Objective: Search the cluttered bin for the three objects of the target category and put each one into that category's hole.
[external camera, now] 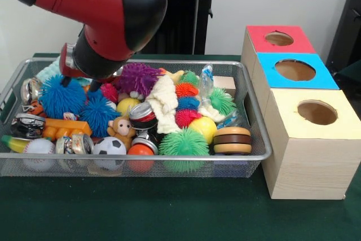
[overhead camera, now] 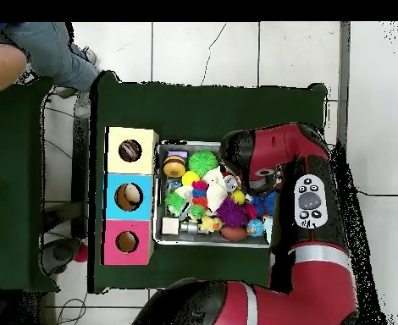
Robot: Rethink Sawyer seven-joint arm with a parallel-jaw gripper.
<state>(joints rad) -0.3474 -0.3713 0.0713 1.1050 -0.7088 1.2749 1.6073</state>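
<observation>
Wire-mesh bin [external camera: 256,139] is sitting on the green table [external camera: 169,213], crowded with toys. Among them are lying blue spiky balls [external camera: 61,95], a purple spiky ball [external camera: 138,77], a green spiky ball [external camera: 183,142], a cream knitted cloth [external camera: 164,103], a small soccer ball [external camera: 109,146], a baseball [external camera: 38,147], a monkey plush [external camera: 121,129] and a stack of wooden rings [external camera: 232,139].

Red-and-black arm [external camera: 98,4] is reaching down over the bin's far left part in the front view. Its gripper [external camera: 84,74] is sitting low among the blue spiky balls, mostly covered by the wrist. Its jaws are standing wide open and nothing is being held.

No rope toy is showing clearly in the pile.

Three wooden boxes are standing in a row just beside the bin. The yellow-surround hole [external camera: 317,112] is topping the nearest one, the blue-surround hole [external camera: 295,70] the middle, and the red-surround hole [external camera: 278,38] the farthest.

A person's trouser leg is showing at the overhead view's top left.
</observation>
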